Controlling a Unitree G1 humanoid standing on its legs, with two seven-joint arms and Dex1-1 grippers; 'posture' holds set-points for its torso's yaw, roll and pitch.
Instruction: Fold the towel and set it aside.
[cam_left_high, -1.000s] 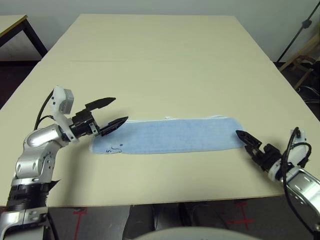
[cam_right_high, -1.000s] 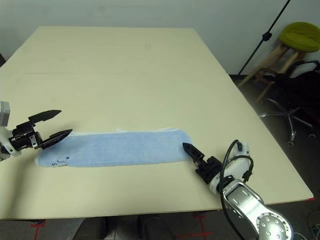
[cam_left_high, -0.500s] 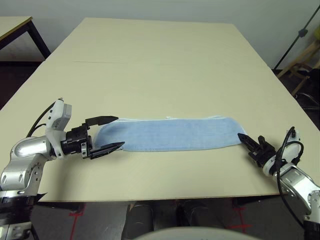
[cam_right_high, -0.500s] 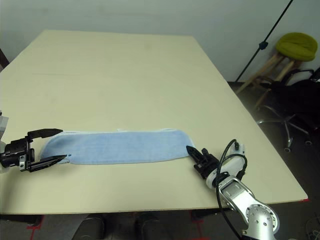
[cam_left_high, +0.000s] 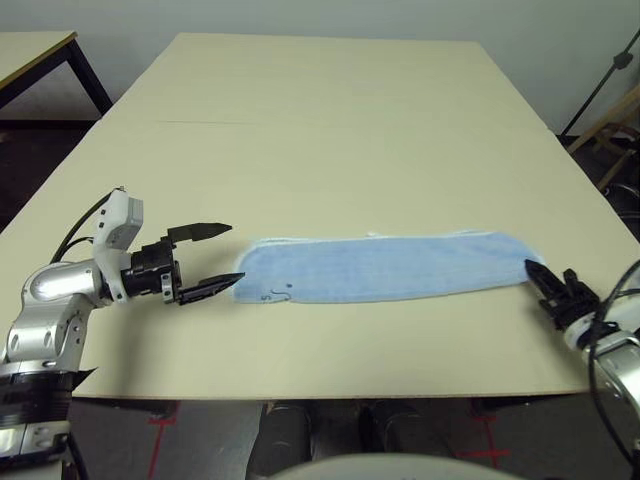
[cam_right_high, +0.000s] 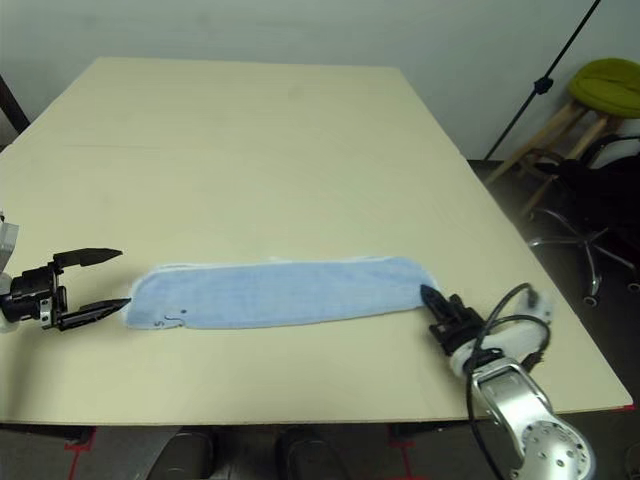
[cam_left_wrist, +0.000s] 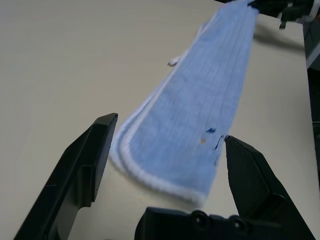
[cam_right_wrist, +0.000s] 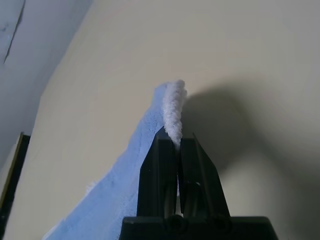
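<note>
The light blue towel (cam_left_high: 380, 268) lies as a long narrow strip across the near part of the table (cam_left_high: 330, 130), with dark embroidery near its left end. My right gripper (cam_left_high: 537, 270) is shut on the towel's right end; in the right wrist view a tuft of towel (cam_right_wrist: 172, 102) sticks up from between the closed fingers (cam_right_wrist: 160, 170). My left gripper (cam_left_high: 235, 252) is open just off the towel's left end. In the left wrist view its fingers (cam_left_wrist: 95, 150) frame that white-edged end (cam_left_wrist: 200, 110) without touching it.
The table's front edge (cam_left_high: 330, 398) runs close below the towel. Bare tabletop stretches behind it. Off the table to the right stand a green-cushioned stool (cam_right_high: 600, 85), a chair (cam_right_high: 600, 190) and a black stand (cam_right_high: 545, 85). Another table (cam_left_high: 40, 50) is at far left.
My right gripper has shut on the towel's right end and drawn the strip to the right. The towel's left end has slid out from between my open left fingers.
</note>
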